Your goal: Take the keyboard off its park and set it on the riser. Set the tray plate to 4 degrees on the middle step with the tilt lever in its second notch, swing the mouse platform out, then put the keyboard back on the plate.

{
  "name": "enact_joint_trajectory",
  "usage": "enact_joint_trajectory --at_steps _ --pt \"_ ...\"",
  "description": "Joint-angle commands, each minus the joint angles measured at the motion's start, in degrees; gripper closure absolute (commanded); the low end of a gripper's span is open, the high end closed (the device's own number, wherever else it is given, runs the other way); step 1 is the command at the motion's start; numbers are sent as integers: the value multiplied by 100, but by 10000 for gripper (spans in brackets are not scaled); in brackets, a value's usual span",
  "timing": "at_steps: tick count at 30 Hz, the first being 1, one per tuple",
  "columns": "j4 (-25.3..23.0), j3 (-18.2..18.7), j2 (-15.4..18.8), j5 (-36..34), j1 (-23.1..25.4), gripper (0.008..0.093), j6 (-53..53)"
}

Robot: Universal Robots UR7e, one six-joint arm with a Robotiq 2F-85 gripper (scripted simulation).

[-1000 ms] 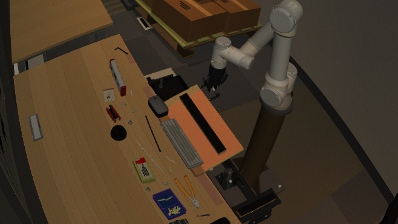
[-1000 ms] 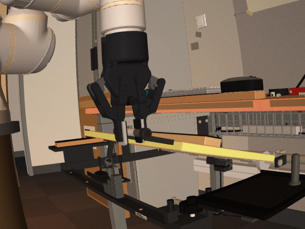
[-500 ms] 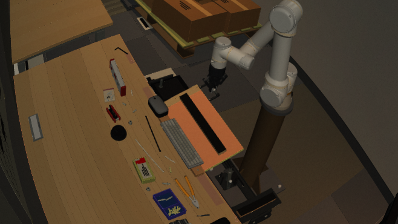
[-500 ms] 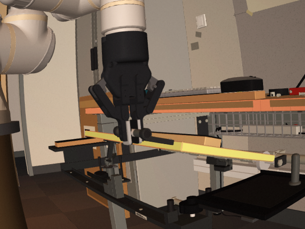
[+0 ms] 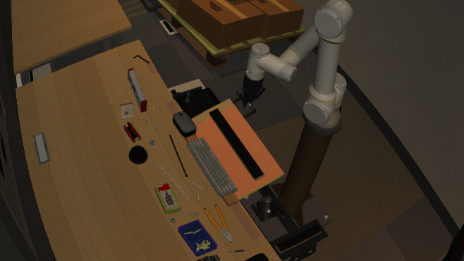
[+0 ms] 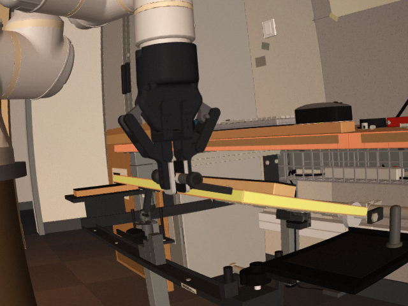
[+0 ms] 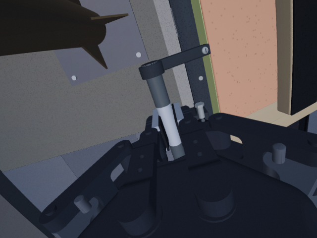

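Note:
The keyboard (image 5: 211,166) lies on the riser strip at the desk's front edge, beside the orange tray plate (image 5: 236,150). The plate carries a long black wrist rest (image 5: 235,143) and slopes slightly, seen edge-on from the second side camera (image 6: 250,197). The tilt lever (image 7: 164,102), a dark arm with a grey and white handle, sticks out from the plate's far end (image 5: 249,112). The black mouse platform (image 5: 197,98) sits beyond that end of the plate (image 6: 336,257). My gripper (image 6: 176,184) hangs over the lever handle (image 6: 184,178) and is closed around it (image 7: 167,133).
Behind the tray stands the wooden desk with a mouse (image 5: 184,123), a black puck (image 5: 137,155), pliers (image 5: 218,220), a blue parts box (image 5: 197,237) and small hardware. The arm's pedestal (image 5: 303,173) stands right of the plate, and the black tray rail (image 6: 158,260) runs underneath.

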Motion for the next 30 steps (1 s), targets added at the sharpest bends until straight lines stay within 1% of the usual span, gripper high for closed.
enact_joint_trajectory --at_steps 1,8,14,30 --pt "-10 3 8 -11 -4 934 -2" --pt "-144 39 107 -11 -29 934 -27" --pt "-347 88 260 -11 -64 934 -62" --pt "-1146 234 913 -11 -175 934 -173"
